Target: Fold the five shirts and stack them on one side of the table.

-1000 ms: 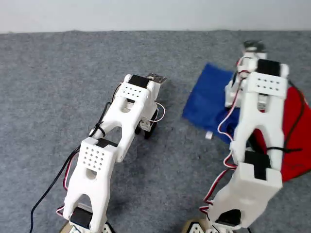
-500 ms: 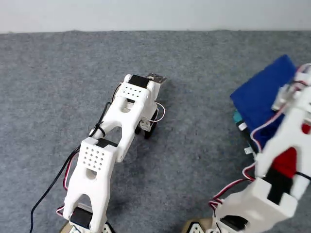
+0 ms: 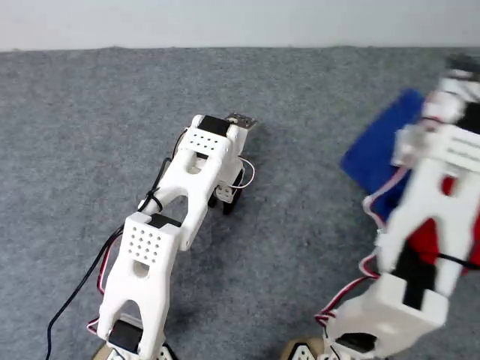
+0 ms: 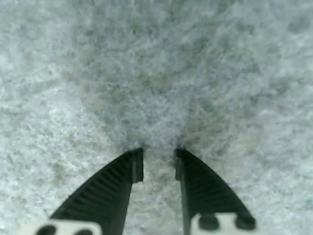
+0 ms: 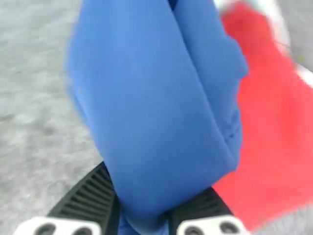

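A folded blue shirt [image 3: 379,154] hangs lifted at the table's right side, with my right gripper [image 5: 142,215] shut on its edge; the cloth [image 5: 156,112] drapes away from the fingers. Under and beside it lies a red shirt [image 5: 266,127], also seen by the right arm [image 3: 433,240]. My left gripper [image 4: 159,164] rests low over bare grey carpet near the table's middle, fingers slightly apart with nothing between them. In the high view the left arm's wrist [image 3: 214,142] sits mid-table.
The grey carpet table top [image 3: 90,127] stretches across the left and centre. A pale wall [image 3: 225,22] borders the far edge. Both arm bases stand at the near edge.
The right arm swung right with the blue shirt, then shifted back slightly left and farther, carrying the shirt over the red one. The left arm has not moved.
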Controlling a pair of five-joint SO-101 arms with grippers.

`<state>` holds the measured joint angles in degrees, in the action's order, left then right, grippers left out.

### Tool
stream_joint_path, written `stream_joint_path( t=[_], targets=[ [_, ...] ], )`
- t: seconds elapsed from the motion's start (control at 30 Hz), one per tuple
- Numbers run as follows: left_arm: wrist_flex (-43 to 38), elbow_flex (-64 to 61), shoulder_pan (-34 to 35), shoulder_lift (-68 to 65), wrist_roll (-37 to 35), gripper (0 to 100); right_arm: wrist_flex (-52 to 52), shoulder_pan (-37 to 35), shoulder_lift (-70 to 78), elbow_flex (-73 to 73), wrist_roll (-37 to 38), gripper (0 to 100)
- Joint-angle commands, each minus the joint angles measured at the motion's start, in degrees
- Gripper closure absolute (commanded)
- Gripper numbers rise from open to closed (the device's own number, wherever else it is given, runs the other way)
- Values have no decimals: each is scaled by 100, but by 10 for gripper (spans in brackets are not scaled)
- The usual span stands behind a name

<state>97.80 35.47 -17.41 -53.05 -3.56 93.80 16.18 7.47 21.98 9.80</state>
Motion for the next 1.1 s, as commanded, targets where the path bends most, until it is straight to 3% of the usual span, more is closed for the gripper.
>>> stream_joint_path(
  t=[0.0,0.13,0.43,1.07],
  targets=[
    [-114,-57,237,-176,-53,899,22,-901,-391,404,44,989],
    [-114,-57,237,-176,-53,899,119,-998,-418,853,70,989],
    [-114,-57,237,-176,-53,899,901,251,-1051,1556,105,989],
    [-114,-66,237,-176,-53,899,725,1024,-2800,-677,343,989]
  ],
)
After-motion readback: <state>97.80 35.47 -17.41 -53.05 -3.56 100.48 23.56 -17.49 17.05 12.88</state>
